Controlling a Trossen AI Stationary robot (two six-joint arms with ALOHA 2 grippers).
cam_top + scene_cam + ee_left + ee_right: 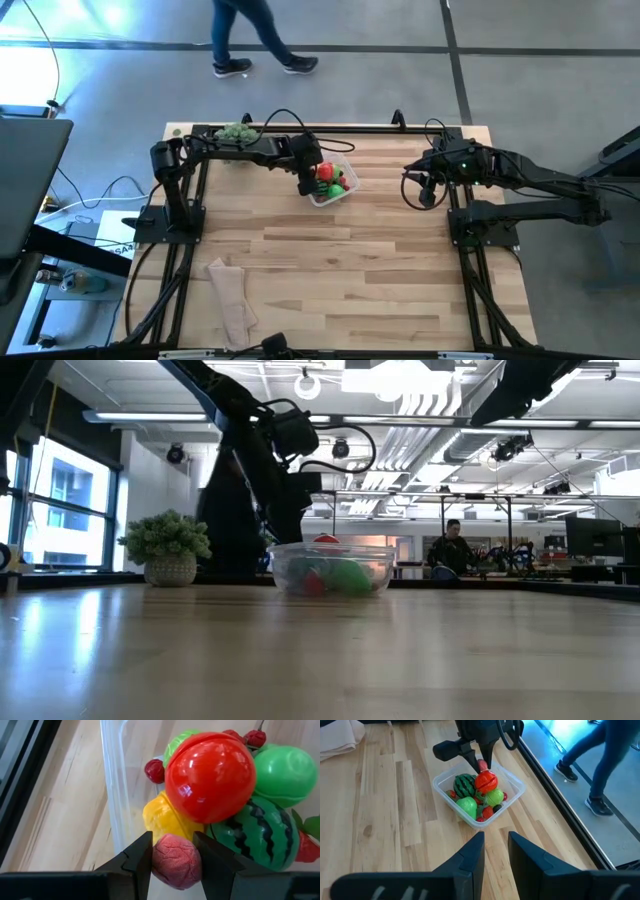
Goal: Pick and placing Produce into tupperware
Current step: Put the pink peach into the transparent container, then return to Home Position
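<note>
The clear tupperware (333, 186) stands on the table's far middle, filled with Produce: a red tomato (210, 775), a striped watermelon ball (255, 832), a green ball (285, 775), a yellow piece (162, 817) and small red berries (154, 770). My left gripper (172, 842) hangs over the container's left side, shut on a wrinkled pink fruit (176, 862). My right gripper (496, 840) waits above the table's right part, open, with nothing between its fingers. My left gripper pinches the pink fruit's two opposite sides (156, 860) between its two fingers. The fingers slant down from the table's left. The fruit sits just inside the container's left wall (112, 795), over the yellow piece; whether it touches the pile I cannot tell.
A pale-green leafy ball (238, 132) sits at the far left edge. A beige cloth (232, 300) lies near the front left. A person (255, 40) walks on the floor beyond the far edge. Bare wood lies in front of the container.
</note>
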